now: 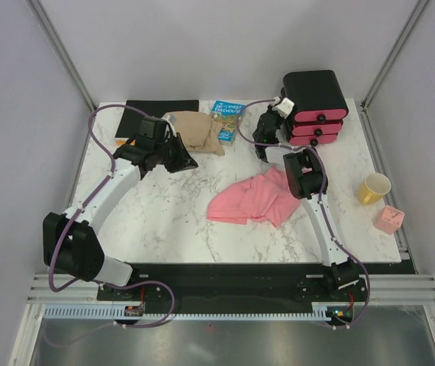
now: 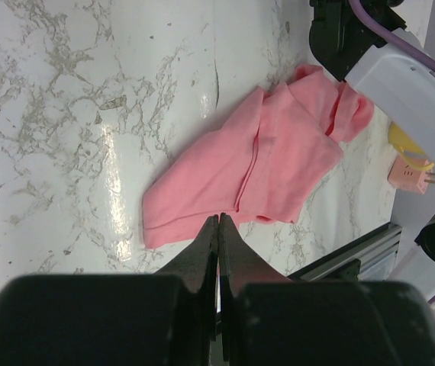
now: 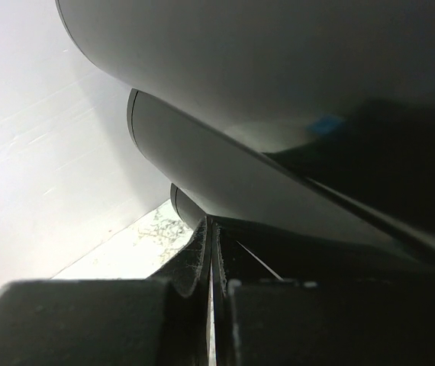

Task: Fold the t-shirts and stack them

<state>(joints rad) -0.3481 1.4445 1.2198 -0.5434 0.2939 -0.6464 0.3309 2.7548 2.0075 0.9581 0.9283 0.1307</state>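
Top external view: 1 pink t-shirt (image 1: 248,202) is seen lying crumpled on the table (image 1: 164,221), right of centre, partly under the right arm (image 1: 320,217). Also counted are 1 tan cloth (image 1: 200,131), 1 book (image 1: 227,118), 1 box (image 1: 314,91) with 3 pink drawers (image 1: 320,128), 1 cup (image 1: 373,187) and 1 pink cube (image 1: 389,219). The left gripper (image 2: 218,229) and right gripper (image 3: 211,244) are each clenched, with nothing grasped.
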